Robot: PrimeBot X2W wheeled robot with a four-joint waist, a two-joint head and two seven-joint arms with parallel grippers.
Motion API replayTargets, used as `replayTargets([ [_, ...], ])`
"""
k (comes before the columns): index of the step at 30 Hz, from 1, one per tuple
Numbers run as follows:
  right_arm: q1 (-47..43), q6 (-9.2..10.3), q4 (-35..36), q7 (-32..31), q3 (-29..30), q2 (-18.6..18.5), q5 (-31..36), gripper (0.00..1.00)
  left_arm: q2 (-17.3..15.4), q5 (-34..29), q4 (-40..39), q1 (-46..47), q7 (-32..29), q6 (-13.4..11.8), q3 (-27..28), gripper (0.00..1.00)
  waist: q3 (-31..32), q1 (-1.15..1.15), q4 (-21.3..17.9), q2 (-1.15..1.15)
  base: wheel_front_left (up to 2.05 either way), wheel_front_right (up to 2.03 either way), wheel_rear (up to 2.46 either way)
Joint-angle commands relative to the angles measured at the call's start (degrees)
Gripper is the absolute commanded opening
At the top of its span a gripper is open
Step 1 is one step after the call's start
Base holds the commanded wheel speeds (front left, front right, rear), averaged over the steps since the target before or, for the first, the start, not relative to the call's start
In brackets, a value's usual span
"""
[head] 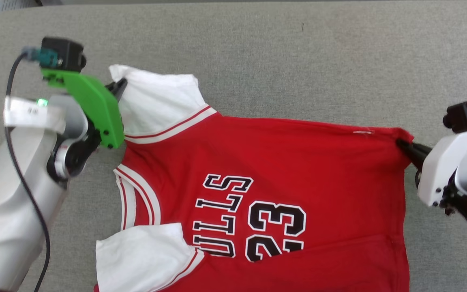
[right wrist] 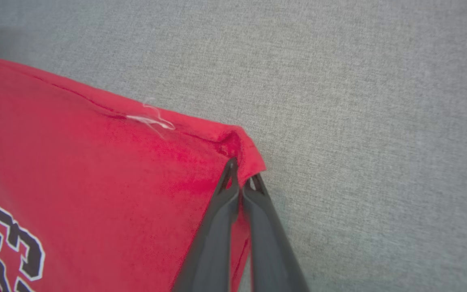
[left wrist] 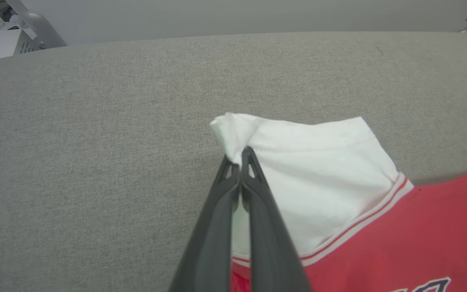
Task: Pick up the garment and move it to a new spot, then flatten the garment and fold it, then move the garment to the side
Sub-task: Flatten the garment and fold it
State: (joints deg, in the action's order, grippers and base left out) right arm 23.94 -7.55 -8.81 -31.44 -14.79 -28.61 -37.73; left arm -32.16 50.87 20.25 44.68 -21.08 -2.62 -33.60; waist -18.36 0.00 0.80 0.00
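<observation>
The garment (head: pixel 282 162) is spread print-side up on the grey tabletop (head: pixel 298 48), with the collar toward the robot's left and the hem toward its right; its near part is cut off by the bottom edge of the head view. The far sleeve (head: pixel 156 101), white, is pinched at its outer corner by the left claw (head: pixel 121 86), whose fingers are seen in the left wrist view pressed together on a small bunch of white cloth. The hem corner (head: pixel 399 136) on the far side is gripped by the right claw (head: pixel 403 145), its fingers closed on the red fabric, which is puckered around the tips. Between the two claws the far edge of the garment is drawn nearly straight. The near sleeve (head: pixel 144 255) is laid over the red body beside the black, white-edged print (head: pixel 253 219), part of which is covered by a fold of red cloth. A loose white thread (right wrist: pixel 152 119) is seen close to the held corner
</observation>
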Motion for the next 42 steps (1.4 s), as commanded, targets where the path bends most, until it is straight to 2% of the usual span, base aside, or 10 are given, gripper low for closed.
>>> replayTargets([
  [1, -1.40, 0.06, 0.44, 0.44, 0.14, 0.55, 0.46, 0.00, -0.86, 0.61, -1.16, -2.28, 0.91, -0.88, 0.59, 0.00, 1.41, 0.00, 0.14, 0.00, 0.00, 0.00, 0.00],
  [11, -11.39, 0.06, 1.02, 2.43, 0.65, 3.22, 1.71, 0.00, -6.10, 3.31, -15.74, -23.34, 6.88, -9.44, 4.07, 0.00, 6.51, 0.00, 0.43, 0.00, 0.00, 0.00, 0.00],
  [19, -17.11, 0.06, -0.92, 3.72, 0.52, 5.27, 2.32, 0.00, -6.30, 7.68, -22.00, -39.11, 10.44, -14.57, 6.02, 0.00, 10.24, 0.00, 0.34, 0.00, 0.00, 0.00, 0.00],
  [26, -21.84, 0.06, -1.78, 5.42, 3.95, 6.93, 2.66, 0.00, -5.32, 11.29, -23.00, -47.98, 11.50, -15.44, 6.14, 0.00, 12.08, 0.00, 0.57, 0.00, 0.00, 0.00, 0.00],
  [37, -26.69, 0.06, -1.82, 4.99, 6.99, 10.53, 5.12, 0.00, -2.97, 12.54, -17.97, -48.97, 10.94, -12.98, 3.97, 0.00, 12.50, 0.00, 0.16, 0.00, 0.00, 0.00, 0.00],
  [38, -26.79, 0.06, -1.94, 5.07, 7.03, 10.82, 5.35, 0.00, -2.54, 12.68, -17.44, -48.67, 10.98, -12.71, 3.88, 0.29, 12.55, 0.00, 0.15, 0.00, 0.00, 0.00, 0.00],
  [39, -26.87, 0.06, -1.95, 5.40, 7.11, 11.16, 5.49, 0.25, -2.28, 12.45, -16.85, -48.17, 11.14, -12.45, 3.71, 0.68, 12.62, 0.00, 0.18, 0.00, 0.00, 0.00, 0.00],
  [40, -26.93, 0.06, -1.94, 5.56, 7.20, 11.49, 5.36, 0.64, -2.07, 12.28, -16.47, -47.77, 11.34, -12.32, 3.68, 1.00, 12.67, 0.00, 0.19, 0.00, 0.00, 0.00, 0.00],
  [41, -27.00, 0.06, -1.89, 5.55, 7.19, 11.65, 5.45, 1.00, -1.79, 12.23, -16.24, -47.29, 11.72, -11.99, 3.78, 1.00, 12.73, 0.00, 0.22, 0.00, 0.00, 0.00, 0.00],
  [42, -26.98, 0.06, -1.54, 5.85, 7.12, 11.71, 5.56, 1.00, -1.74, 11.93, -16.04, -46.87, 12.35, -11.92, 4.04, 1.00, 12.81, 0.00, 0.25, 0.00, 0.00, 0.00, 0.00],
])
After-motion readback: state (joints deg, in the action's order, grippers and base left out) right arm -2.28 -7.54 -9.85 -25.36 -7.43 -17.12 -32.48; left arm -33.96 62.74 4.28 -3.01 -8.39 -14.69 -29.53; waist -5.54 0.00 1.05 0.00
